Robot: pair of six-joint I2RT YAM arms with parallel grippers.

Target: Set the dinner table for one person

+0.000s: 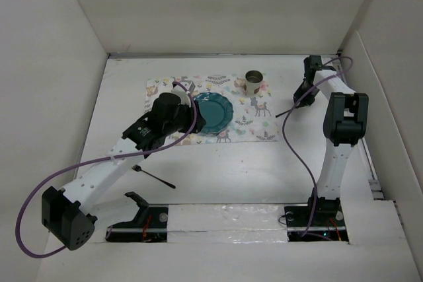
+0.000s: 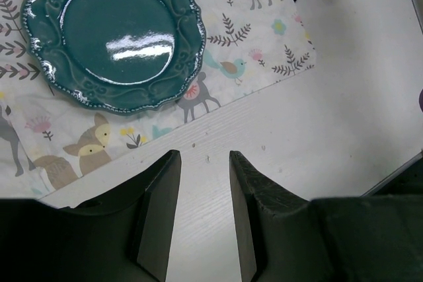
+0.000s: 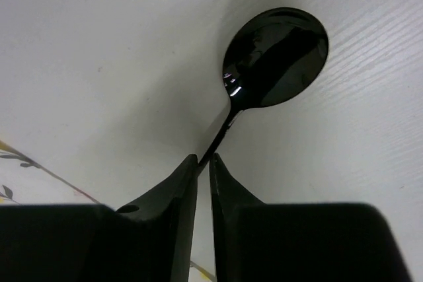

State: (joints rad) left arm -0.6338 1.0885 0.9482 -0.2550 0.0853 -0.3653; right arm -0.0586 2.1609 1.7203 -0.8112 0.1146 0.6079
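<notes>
Across the top external view, you see the dinner table filling the floor of the white-walled enclosure, with both arm bases at its near edge. A pastel animal-print mat lies flat on its far half. A teal scalloped plate sits near the mat's middle, and a small cylindrical cup stands upright at the mat's far edge, apart from the plate. A thin black utensil lies on bare table near the left arm, well apart from the mat.

Left wrist view: your left gripper hangs over bare table just beside the mat's edge, near the plate. Its fingers are spread, with nothing between them.

Right wrist view: your right gripper is clenched on the handle of a glossy black spoon. The bowl projects beyond the fingertips over bare table, to the right of the mat. Whether the bowl touches the surface, you cannot tell.
</notes>
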